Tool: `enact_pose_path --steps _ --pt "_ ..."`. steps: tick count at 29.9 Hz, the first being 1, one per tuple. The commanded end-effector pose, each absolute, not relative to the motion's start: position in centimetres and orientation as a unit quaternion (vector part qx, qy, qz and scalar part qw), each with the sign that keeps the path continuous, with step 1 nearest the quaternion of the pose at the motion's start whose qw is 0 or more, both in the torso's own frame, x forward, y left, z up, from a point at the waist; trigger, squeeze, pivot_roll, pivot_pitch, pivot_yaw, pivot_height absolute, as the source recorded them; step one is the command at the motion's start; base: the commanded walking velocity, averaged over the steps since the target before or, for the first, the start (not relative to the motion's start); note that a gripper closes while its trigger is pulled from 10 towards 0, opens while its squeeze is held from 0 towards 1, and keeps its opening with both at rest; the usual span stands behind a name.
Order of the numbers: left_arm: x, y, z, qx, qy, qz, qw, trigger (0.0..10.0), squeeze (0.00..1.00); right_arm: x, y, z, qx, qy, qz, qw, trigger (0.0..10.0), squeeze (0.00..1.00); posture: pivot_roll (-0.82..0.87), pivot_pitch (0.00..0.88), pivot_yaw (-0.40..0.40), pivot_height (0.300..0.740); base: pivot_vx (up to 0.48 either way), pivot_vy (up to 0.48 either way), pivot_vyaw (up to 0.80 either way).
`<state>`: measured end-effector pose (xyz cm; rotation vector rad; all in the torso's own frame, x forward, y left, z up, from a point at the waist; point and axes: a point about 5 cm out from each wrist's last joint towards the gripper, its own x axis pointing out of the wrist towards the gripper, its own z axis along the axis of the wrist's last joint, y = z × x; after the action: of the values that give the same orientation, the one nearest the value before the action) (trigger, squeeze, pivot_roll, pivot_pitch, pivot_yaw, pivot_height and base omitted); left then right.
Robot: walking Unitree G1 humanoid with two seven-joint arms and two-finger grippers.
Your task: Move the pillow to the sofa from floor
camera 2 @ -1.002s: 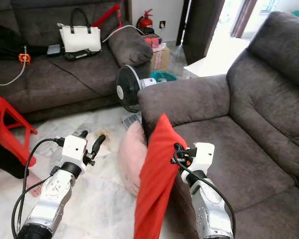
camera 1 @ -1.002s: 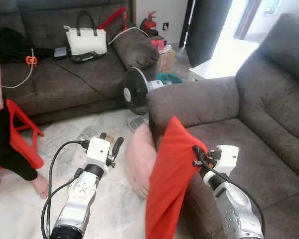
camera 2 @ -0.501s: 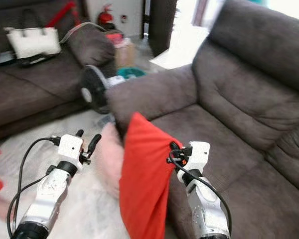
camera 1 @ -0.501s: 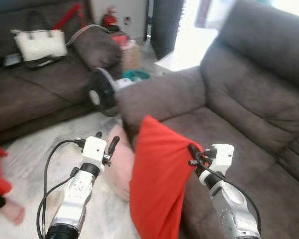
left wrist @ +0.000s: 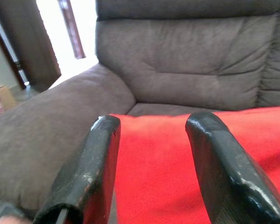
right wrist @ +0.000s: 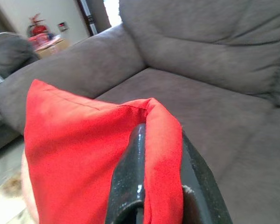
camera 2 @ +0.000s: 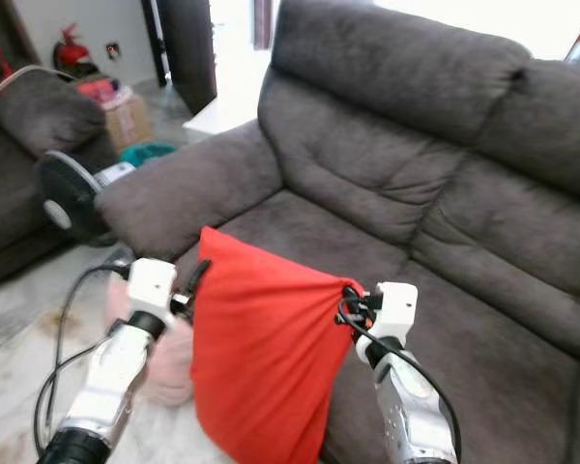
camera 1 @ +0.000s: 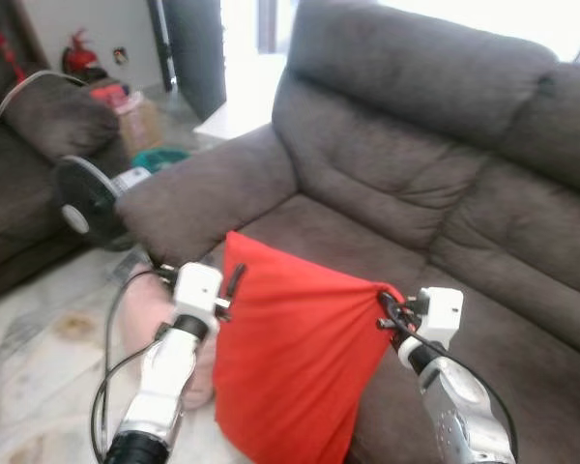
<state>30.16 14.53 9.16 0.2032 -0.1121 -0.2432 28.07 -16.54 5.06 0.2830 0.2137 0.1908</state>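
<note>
Red square fabric pillow (camera 1: 295,362), lower centre of the left eye view, hangs in the air off one pinched corner, body drooping below the grip. It hangs at the front edge of the grey suede sofa (camera 1: 435,184), partly over the seat cushion, bottom edge low in the frame. Not yet resting on the seat.

Right gripper (right wrist: 151,140), lower right of centre, has its two black fingers closed tight on the pillow's upper right corner; red cloth bunches between them in the right wrist view. A corner pinch suits the limp fabric, probably the easiest hold.

Left gripper (camera 1: 234,286), left of centre, sits at the pillow's upper left corner. In the left wrist view its fingers (left wrist: 91,172) stand spread apart with red cloth behind them, gripping nothing. Likely steadying or idle.

Pale pink pillow (camera 1: 164,329) lies on the marble floor (camera 1: 39,358) behind the left arm, lower left. Black round fan (camera 1: 85,203) stands at the left edge beside the sofa's armrest. Cardboard box (camera 1: 135,118) upper left.

Judgement: carry phase, nearly done; next comes swinging the pillow over the seat and letting go.
</note>
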Motion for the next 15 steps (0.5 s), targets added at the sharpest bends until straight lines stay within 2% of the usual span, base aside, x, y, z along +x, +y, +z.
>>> enact_pose_path --steps 1,15 --pt "30.28 15.08 9.23 0.106 -0.055 -0.112 0.987 10.0 0.00 29.55 -17.91 8.43 0.129 0.018 0.074 0.989 10.0 0.00 0.11 0.000 -0.057 0.738 0.000 0.000 -0.80" --pt "30.24 15.24 9.31 0.103 -0.056 -0.105 0.987 10.0 0.00 29.58 -18.60 8.12 0.120 0.027 0.058 0.991 10.0 0.00 0.11 0.000 -0.061 0.738 0.000 0.000 -0.80"
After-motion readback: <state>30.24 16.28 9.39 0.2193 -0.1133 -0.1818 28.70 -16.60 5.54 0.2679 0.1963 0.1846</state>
